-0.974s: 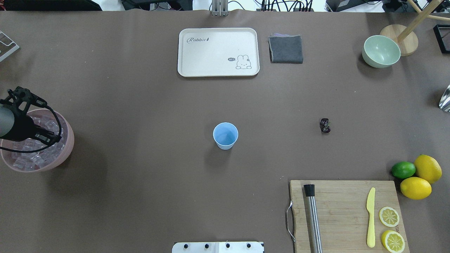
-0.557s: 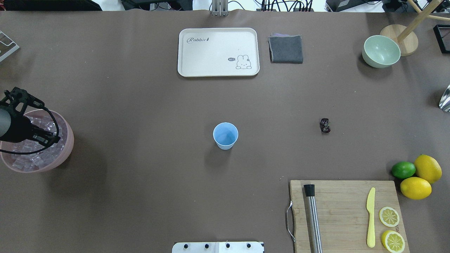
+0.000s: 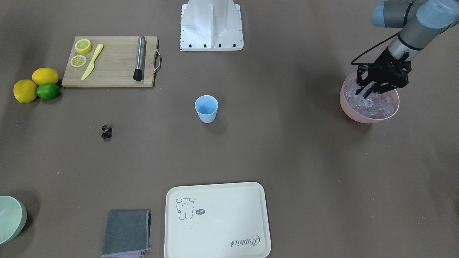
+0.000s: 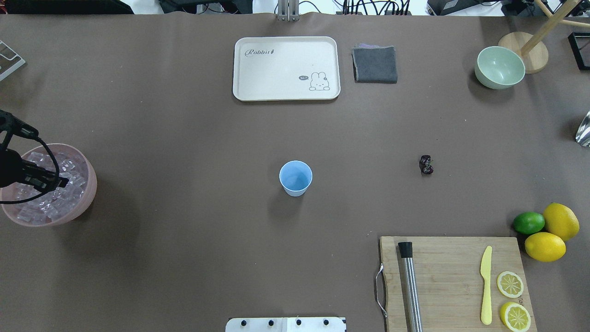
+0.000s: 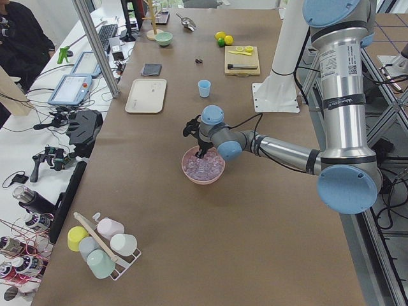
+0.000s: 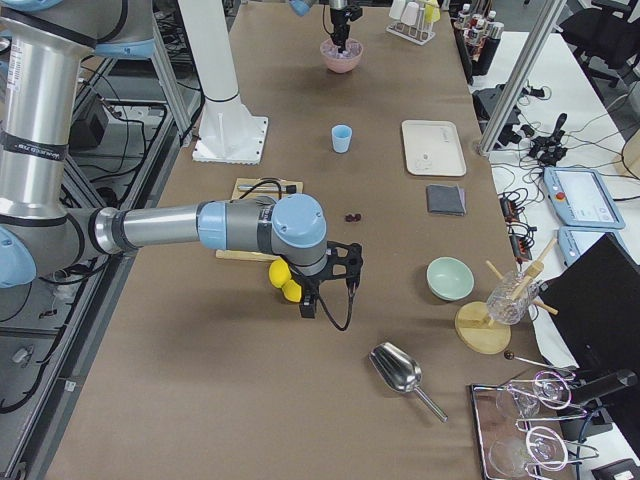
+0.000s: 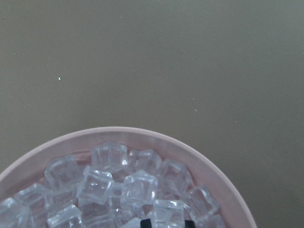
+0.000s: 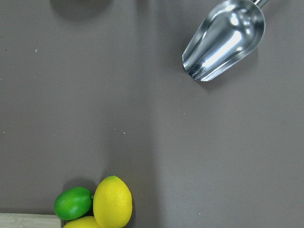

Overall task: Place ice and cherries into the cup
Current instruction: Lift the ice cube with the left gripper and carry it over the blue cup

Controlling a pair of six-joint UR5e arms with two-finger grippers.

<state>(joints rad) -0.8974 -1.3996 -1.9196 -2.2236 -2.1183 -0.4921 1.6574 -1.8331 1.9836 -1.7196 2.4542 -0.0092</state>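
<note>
Pink plastic bowl (image 3: 369, 117) at the left end of the desk (image 4: 184, 129) holds the ice (image 7: 137, 187), a heap of clear cubes reaching close to its rim. I have the left end effector (image 3: 363, 94) tipped down over that bowl. Its fingers are closed on one cube and their tips are above the heap.

The cup (image 4: 295, 178) stands upright mid-desk, light blue, well apart from the bowl. The cherries (image 4: 426, 164) lie as a small dark lump on the bare desk, off to the cup's right and clear of it.

My right end effector (image 6: 308, 306) hangs above the desk near the right end. Only the side camera shows it, with its fingers wide apart. Its wrist camera looks down on a metal scoop (image 8: 223, 40), a lime (image 8: 73, 203) and a lemon (image 8: 112, 201), the two fruits touching.
</note>
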